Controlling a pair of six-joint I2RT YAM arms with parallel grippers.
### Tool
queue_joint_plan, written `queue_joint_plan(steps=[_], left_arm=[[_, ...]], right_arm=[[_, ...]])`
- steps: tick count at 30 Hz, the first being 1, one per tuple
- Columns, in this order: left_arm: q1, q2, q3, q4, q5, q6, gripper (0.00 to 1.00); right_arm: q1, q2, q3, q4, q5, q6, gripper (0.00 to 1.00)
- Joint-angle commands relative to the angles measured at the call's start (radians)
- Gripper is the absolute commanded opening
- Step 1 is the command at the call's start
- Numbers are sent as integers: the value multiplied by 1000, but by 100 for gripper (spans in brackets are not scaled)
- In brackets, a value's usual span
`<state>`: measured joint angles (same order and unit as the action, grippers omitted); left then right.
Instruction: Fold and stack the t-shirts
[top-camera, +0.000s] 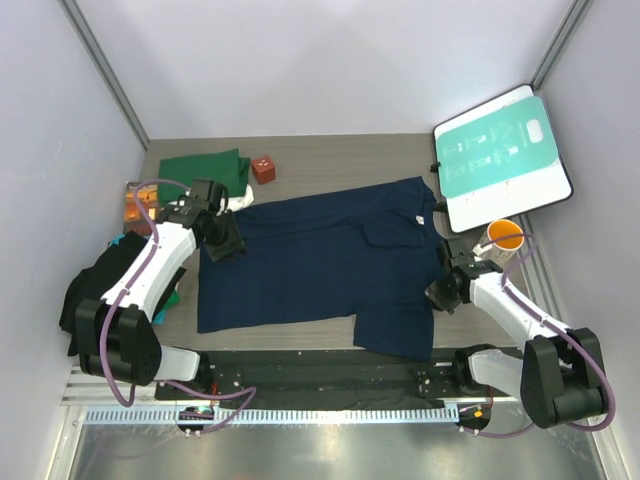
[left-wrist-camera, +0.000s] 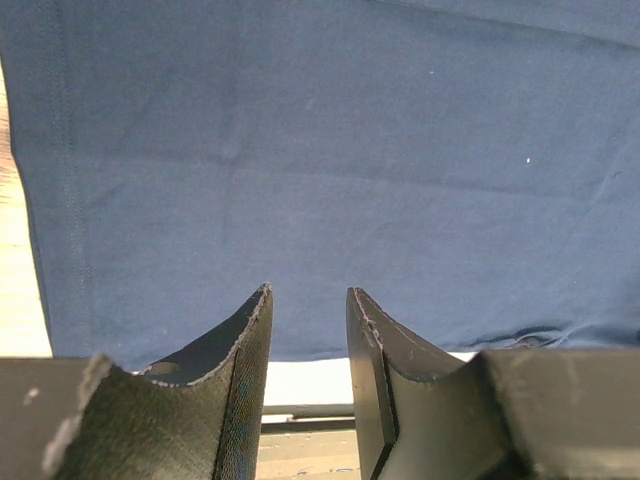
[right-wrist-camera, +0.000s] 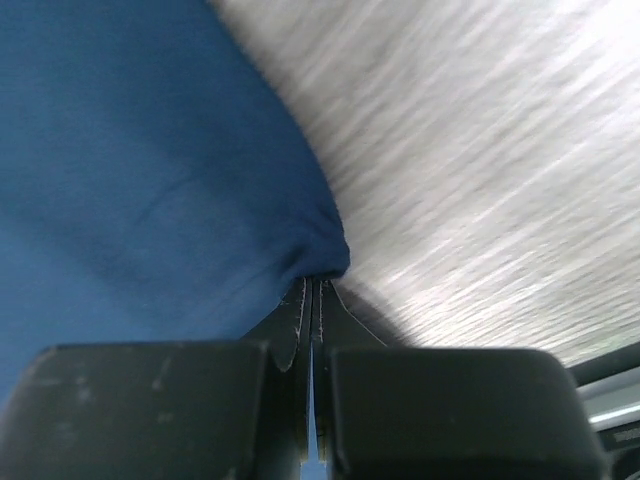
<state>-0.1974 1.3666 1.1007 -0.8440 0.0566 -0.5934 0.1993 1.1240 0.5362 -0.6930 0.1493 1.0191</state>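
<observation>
Your right arm lies low, elbow bent. The right gripper (right-wrist-camera: 310, 300) is pressed together, pinching the right edge of the navy blue cloth t-shirt (top-camera: 320, 260), which is spread flat. Your left arm bends inward, with the left gripper (left-wrist-camera: 308, 295) parted over the shirt's left side. Beyond lies a folded dark green t-shirt (top-camera: 205, 168).

Matt cloth t-shirt (top-camera: 310, 265), wood-grain table (top-camera: 330, 160)

The nearer t-shirt (top-camera: 320, 255) is dyed plain navy, the farther t-shirt (top-camera: 205, 168) dark green. The board (top-camera: 500, 155) is printed teal and white.
</observation>
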Motion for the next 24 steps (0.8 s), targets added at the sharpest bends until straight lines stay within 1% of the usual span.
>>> queue_joint_plan(steps=[1, 5, 9, 16, 17, 21, 22, 23, 24], left_arm=[[-4, 0, -13, 29, -6, 18, 36], [-5, 9, -22, 39, 0, 15, 36], [-5, 19, -28, 42, -1, 15, 36], [-5, 14, -36, 33, -15, 15, 36], [-5, 15, -38, 31, -17, 15, 36], [-4, 20, -35, 25, -20, 15, 36], [-5, 22, -33, 23, -21, 14, 36], [-5, 23, -30, 23, -21, 14, 36], [-5, 26, -29, 22, -23, 15, 36]], right_arm=[[5, 10, 96, 52, -71, 10, 1], [5, 25, 203, 52, -60, 15, 1], [5, 109, 286, 81, -73, 10, 1], [15, 347, 398, 217, -125, 7, 1], [26, 409, 433, 227, -132, 10, 1], [49, 545, 545, 288, -136, -11, 1], [54, 575, 568, 297, -136, -25, 7], [55, 601, 623, 297, -184, -68, 14], [57, 650, 651, 290, -201, -91, 19]])
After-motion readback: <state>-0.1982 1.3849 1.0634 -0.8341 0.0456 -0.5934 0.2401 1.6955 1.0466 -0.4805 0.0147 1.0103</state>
